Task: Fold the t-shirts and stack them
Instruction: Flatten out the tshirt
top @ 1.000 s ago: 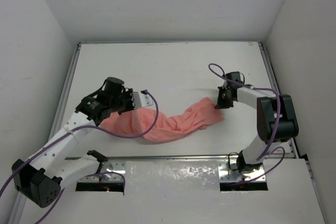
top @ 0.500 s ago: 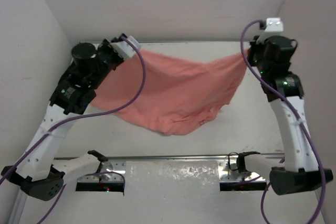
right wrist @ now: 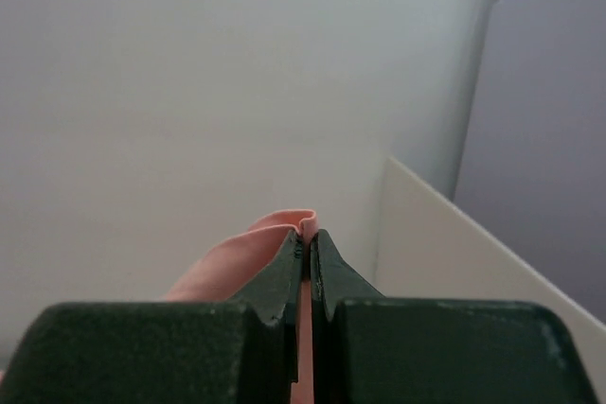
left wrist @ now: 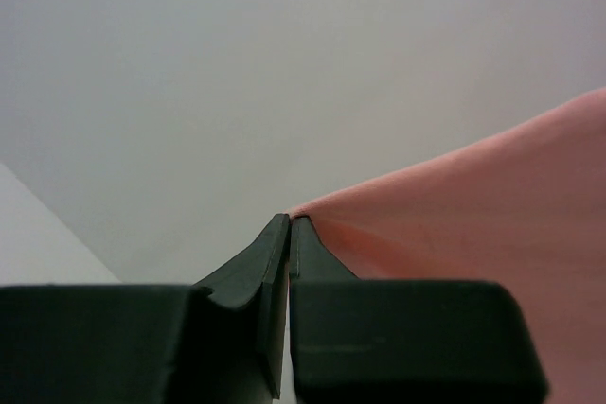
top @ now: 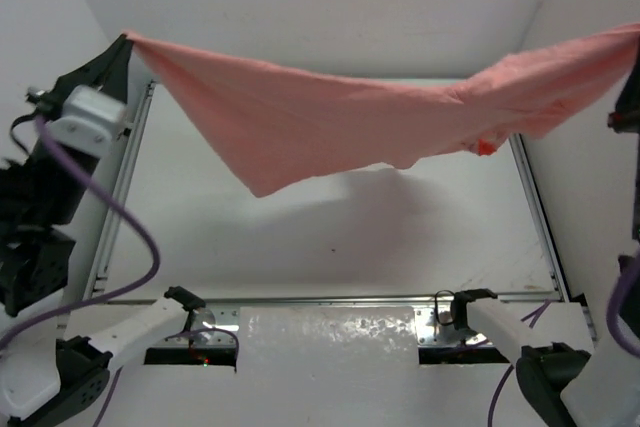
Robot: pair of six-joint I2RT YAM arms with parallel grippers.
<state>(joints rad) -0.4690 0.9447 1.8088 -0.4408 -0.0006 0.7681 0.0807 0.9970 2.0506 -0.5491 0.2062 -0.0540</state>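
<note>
The salmon-pink t-shirt (top: pixel 330 117) hangs stretched in the air between both arms, high above the table. My left gripper (top: pixel 124 41) is shut on its upper left corner; in the left wrist view the closed gripper (left wrist: pixel 289 224) pinches the cloth edge (left wrist: pixel 492 215). My right gripper is at the right edge of the top view, mostly out of frame. In the right wrist view it (right wrist: pixel 307 238) is shut on a fold of the t-shirt (right wrist: pixel 256 248). The cloth sags in the middle.
The white table (top: pixel 330 237) lies below with white walls on three sides. A metal rail (top: pixel 330 299) runs along the near edge by the arm bases. Purple cables (top: pixel 120 217) loop off the left arm.
Both arms have risen and spread wider, lifting the t-shirt from a heap on the table to a taut span held high in the air.
</note>
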